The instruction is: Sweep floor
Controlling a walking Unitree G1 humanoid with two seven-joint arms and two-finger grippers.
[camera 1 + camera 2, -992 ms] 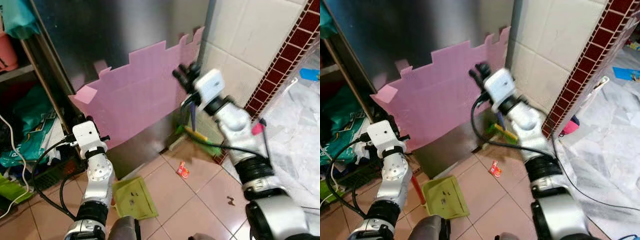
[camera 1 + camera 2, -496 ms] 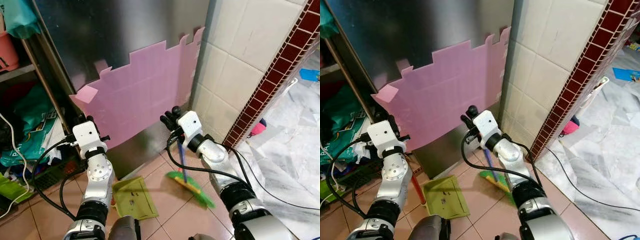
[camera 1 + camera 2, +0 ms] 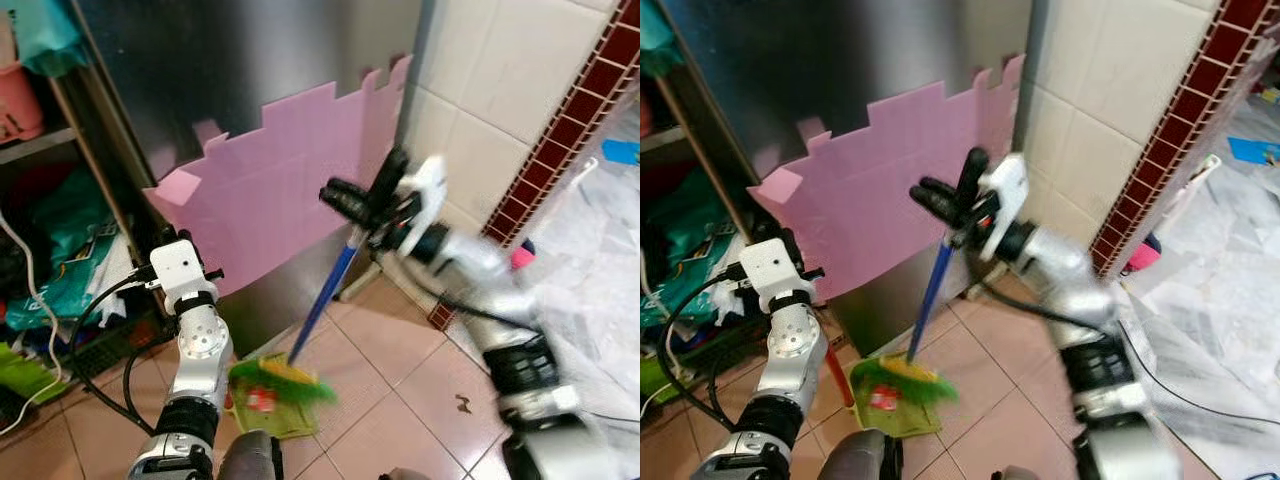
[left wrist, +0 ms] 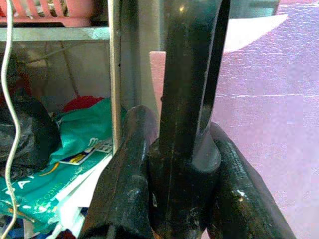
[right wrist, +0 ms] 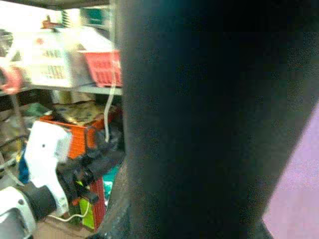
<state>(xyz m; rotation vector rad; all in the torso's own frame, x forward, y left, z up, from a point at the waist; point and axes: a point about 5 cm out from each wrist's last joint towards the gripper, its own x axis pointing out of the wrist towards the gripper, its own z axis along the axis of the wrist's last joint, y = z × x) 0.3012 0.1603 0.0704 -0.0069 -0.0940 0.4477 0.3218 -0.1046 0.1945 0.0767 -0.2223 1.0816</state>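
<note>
My right gripper (image 3: 362, 200) is shut on the top of a broom's blue handle (image 3: 325, 298), held slanting down to my left. The broom's green bristles (image 3: 285, 380) rest on the back edge of a green dustpan (image 3: 272, 418) lying on the tiled floor. A small red scrap (image 3: 262, 400) lies on the pan beside the bristles. My left gripper (image 4: 183, 149) is raised at the left, shut on the dustpan's red handle (image 4: 187, 74). This thin red rod (image 3: 840, 382) runs down to the pan. A small brown crumb (image 3: 462, 402) lies on the tiles to the right.
A pink foam sheet (image 3: 285, 185) leans on a steel cabinet (image 3: 230, 60) straight ahead. A white tiled wall (image 3: 490, 90) with a dark red border stands at the right, with crumpled plastic sheeting (image 3: 600, 260) beyond. Shelves with green bags (image 3: 60, 250) and cables are at the left.
My right arm swung the broom from beside the wall leftwards across the tiles to the dustpan. The red scrap went from the open floor onto the pan. The left arm stayed put.
</note>
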